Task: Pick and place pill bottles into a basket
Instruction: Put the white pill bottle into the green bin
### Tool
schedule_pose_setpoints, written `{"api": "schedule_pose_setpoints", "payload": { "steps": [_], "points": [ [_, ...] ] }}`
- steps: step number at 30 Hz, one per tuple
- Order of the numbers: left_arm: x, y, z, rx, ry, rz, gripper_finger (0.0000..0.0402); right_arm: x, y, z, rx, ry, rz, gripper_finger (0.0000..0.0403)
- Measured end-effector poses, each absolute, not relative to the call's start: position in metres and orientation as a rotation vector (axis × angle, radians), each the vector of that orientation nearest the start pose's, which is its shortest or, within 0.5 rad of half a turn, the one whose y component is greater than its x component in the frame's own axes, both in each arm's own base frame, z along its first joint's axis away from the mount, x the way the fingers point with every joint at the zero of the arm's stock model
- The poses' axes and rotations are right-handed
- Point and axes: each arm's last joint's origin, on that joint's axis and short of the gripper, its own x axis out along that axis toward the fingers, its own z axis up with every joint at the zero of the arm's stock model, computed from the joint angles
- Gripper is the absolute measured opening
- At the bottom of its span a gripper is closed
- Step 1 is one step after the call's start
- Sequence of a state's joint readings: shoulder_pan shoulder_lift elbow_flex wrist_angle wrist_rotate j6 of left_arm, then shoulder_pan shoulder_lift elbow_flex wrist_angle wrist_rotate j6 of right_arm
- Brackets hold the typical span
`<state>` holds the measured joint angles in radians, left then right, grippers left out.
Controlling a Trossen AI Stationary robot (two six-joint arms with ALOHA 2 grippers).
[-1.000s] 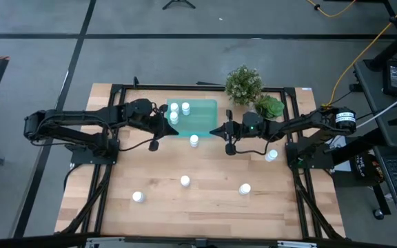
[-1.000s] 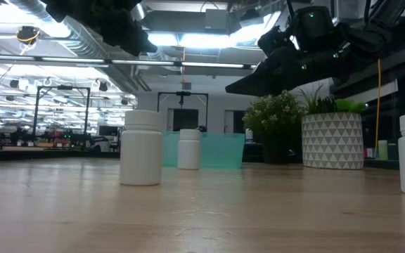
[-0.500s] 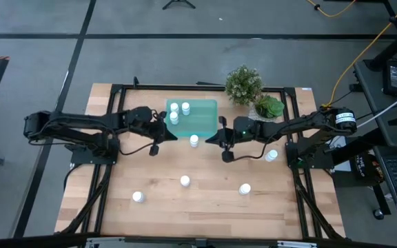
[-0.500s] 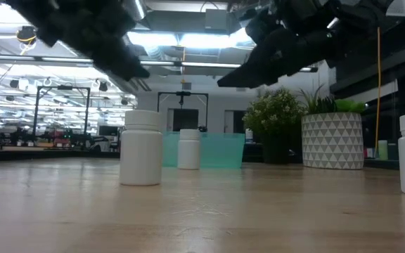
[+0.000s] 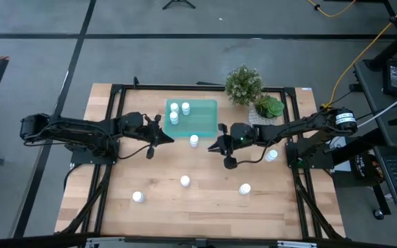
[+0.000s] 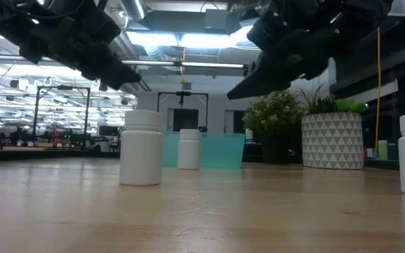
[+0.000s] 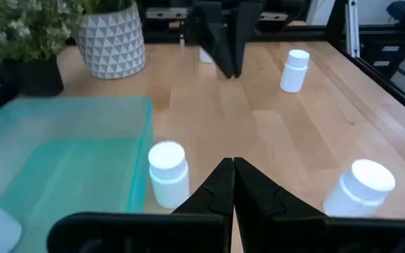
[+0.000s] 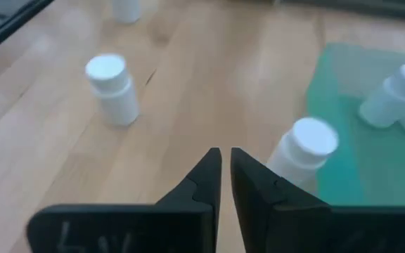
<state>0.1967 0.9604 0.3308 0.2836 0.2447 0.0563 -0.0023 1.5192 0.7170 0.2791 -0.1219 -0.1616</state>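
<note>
While both grippers hang above the table with nothing between their fingers, they flank a single bottle (image 5: 194, 140) standing just outside the basket (image 5: 202, 110) on its near side. The left gripper (image 7: 233, 167) has its two dark fingers pressed tip to tip; the right gripper (image 8: 223, 156) is drawn nearly together, with only a thin slit between the tips. From above, the left gripper (image 5: 163, 135) sits to one side of that bottle and the right gripper (image 5: 216, 142) to the other, neither touching it.

The bottles are small white cylinders with white caps, all alike. The basket is a shallow translucent teal tray, and three bottles (image 5: 175, 113) stand clustered in its corner toward the left arm.

The high view alone shows the loose ones spread over the wood: one (image 5: 138, 197) near the front left, one (image 5: 185, 181) mid-front, one (image 5: 245, 189) front right and one (image 5: 271, 155) beside the right arm. The low view shows a bottle (image 6: 141, 147) upright close to the camera, another (image 6: 188, 149) in front of the basket (image 6: 220, 150), and a white patterned pot (image 6: 331, 140), with both arms as dark shapes overhead. The right wrist view blurs the bottles (image 8: 398, 95) inside the basket, so their number there is uncertain.
</note>
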Motion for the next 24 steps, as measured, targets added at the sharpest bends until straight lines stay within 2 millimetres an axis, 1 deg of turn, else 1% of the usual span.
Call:
{"api": "schedule_pose_setpoints", "payload": {
  "steps": [4, 8, 12, 14, 16, 18, 19, 21, 24],
  "points": [
    [0.187, 0.03, 0.185, -0.071, 0.36, -0.047, 0.0005, 0.298, 0.013, 0.183, -0.127, 0.573, 0.196, 0.0038],
    [0.187, 0.03, 0.184, -0.086, 0.362, -0.045, 0.0001, 0.295, 0.023, 0.19, -0.082, 0.67, 0.217, 0.0038],
    [0.187, 0.03, 0.184, -0.053, 0.361, -0.051, 0.0004, 0.29, 0.036, 0.197, -0.01, 0.82, 0.225, 0.0038],
    [0.187, 0.03, 0.184, -0.053, 0.361, -0.048, 0.0008, 0.287, 0.045, 0.201, 0.013, 0.916, 0.2, 0.0034],
    [0.187, 0.031, 0.184, -0.05, 0.362, -0.035, 0.0012, 0.281, 0.055, 0.206, 0.003, 1.014, 0.185, 0.0021],
    [0.187, 0.031, 0.184, -0.051, 0.363, -0.027, 0.0012, 0.274, 0.066, 0.209, -0.033, 1.087, 0.207, 0.0006],
    [0.187, 0.031, 0.184, -0.058, 0.363, -0.024, 0.0012, 0.27, 0.071, 0.212, -0.047, 1.096, 0.226, 0.0006],
    [0.187, 0.031, 0.184, -0.065, 0.363, -0.013, 0.001, 0.266, 0.082, 0.221, -0.068, 1.058, 0.26, 0.0007],
    [0.187, 0.032, 0.184, -0.063, 0.364, -0.006, 0.0007, 0.252, 0.092, 0.236, -0.092, 1.014, 0.25, 0.0003]
  ]
}}
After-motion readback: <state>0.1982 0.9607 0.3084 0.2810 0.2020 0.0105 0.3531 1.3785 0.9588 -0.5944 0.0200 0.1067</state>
